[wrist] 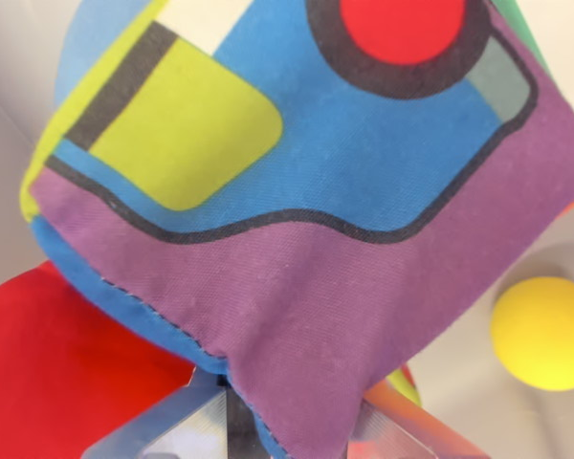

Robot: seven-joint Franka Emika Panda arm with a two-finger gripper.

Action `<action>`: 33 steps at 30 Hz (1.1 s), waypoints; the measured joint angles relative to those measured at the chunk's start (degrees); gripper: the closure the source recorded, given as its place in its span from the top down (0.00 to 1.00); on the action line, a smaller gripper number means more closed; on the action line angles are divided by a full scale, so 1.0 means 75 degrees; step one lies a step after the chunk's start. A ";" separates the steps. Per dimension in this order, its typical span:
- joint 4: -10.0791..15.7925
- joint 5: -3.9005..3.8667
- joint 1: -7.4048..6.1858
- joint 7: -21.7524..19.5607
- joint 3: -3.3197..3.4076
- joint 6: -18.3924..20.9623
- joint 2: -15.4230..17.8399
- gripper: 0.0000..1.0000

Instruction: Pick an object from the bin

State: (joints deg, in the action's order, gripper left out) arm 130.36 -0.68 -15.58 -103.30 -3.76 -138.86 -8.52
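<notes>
A soft fabric cube [306, 220], printed in purple, blue, lime and red with dark outlines, fills the wrist view. Its lower corner sits between the two fingers of the hand [292, 421], which are clamped on it. No writing is readable. A yellow ball [543, 332] lies right of the hand, and a red object [67, 373] lies to the left.

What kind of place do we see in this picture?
Probably the inside of a pale bin holding toys: a multicoloured fabric cube fills the wrist view, with a yellow ball and a red object lying on the light floor.
</notes>
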 joint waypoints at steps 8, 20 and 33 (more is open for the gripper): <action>-0.0170 0.0036 0.0000 0.0025 0.0000 0.0603 0.0439 0.00; -0.0557 0.0081 0.0000 0.0055 0.0000 0.1564 0.1019 0.00; -0.1098 0.0108 0.0000 0.0075 0.0000 0.2534 0.1455 0.00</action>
State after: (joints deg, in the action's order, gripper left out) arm 122.13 0.13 -15.58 -102.74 -3.76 -119.85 2.39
